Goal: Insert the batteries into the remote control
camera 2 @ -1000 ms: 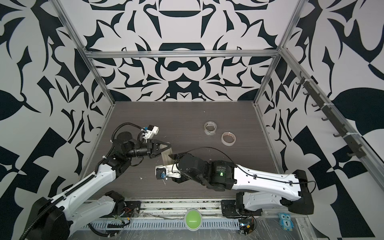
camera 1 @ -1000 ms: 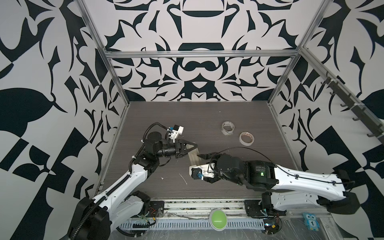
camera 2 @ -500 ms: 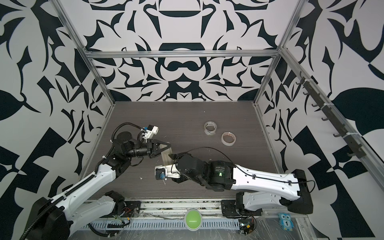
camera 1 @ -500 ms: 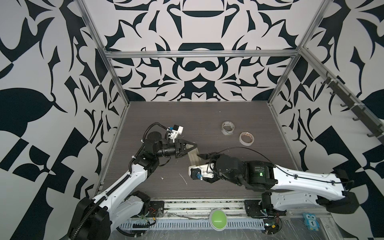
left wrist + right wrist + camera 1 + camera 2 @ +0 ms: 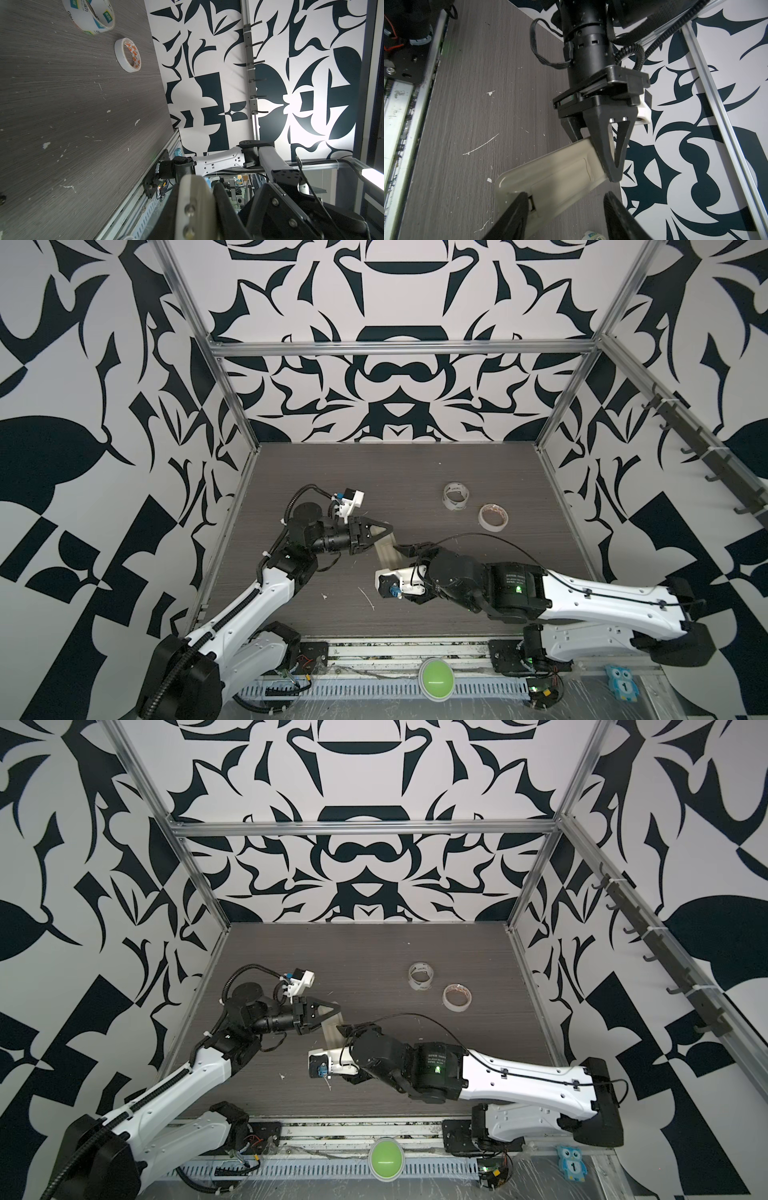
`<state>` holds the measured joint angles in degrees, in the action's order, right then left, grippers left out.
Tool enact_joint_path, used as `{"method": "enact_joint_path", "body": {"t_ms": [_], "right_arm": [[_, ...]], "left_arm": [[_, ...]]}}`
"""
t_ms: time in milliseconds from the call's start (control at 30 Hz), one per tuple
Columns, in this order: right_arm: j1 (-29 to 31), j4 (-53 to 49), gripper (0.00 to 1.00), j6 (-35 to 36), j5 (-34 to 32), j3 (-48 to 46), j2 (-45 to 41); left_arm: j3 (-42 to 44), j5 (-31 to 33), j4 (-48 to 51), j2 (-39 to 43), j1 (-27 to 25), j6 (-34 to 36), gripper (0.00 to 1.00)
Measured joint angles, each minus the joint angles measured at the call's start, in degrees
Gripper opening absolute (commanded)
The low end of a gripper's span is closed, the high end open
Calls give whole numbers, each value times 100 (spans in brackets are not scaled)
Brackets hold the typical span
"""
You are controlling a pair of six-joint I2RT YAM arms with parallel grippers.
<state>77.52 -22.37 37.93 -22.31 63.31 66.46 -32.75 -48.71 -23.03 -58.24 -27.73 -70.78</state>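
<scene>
Remote control [image 5: 550,182] held over the left-centre of the table [image 5: 457,472], between the two arms. It is a slim, pale cream slab with rounded corners, its back turned to the right wrist camera. The left gripper [image 5: 384,531] is clamped on one end. From there the long axis runs toward the table's front edge and the right gripper [image 5: 565,195], with a slight slant in both top views. The right gripper's jaws stand apart astride the free end. One finger [image 5: 517,209] overlaps that end, and the other is clear of the remote's edge. Only the right wrist view shows the rectangular outline of the battery cover [image 5: 560,187] and a small dark notch by the near finger. In both top views the remote is a plain pale strip [image 5: 332,1033]. The left wrist view alone shows the printing on the two tape rolls [image 5: 91,16] [image 5: 127,55], which lie well apart from the remote.
</scene>
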Motion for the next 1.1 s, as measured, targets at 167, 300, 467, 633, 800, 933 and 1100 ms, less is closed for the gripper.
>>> {"method": "enact_joint_path", "body": {"t_ms": [167, 300, 467, 633, 800, 933, 1100], "right_arm": [[13, 210, 62, -87, -160, -70, 4], [-13, 496, 62, -278, -385, -164, 13], [-15, 658, 62, -402, -474, -238, 9], [-20, 505, 62, -498, -179, -243, -94], [-17, 98, 62, -570, 216, -127, -151], [-20, -94, 62, -590, 326, -57, -149], [-20, -162, 62, -588, 367, -28, -98]], "left_arm": [[0, -28, 11, 0, -4, -4, 0], [0, -96, 4, -2, -37, -39, 0], [2, -118, 7, -4, -37, -39, 0], [2, -166, 2, -4, -35, -42, 0], [2, -192, 7, 0, -35, -22, 0], [24, -236, 7, 7, -35, 9, 0], [44, -271, 11, 9, -35, 42, 0]]}}
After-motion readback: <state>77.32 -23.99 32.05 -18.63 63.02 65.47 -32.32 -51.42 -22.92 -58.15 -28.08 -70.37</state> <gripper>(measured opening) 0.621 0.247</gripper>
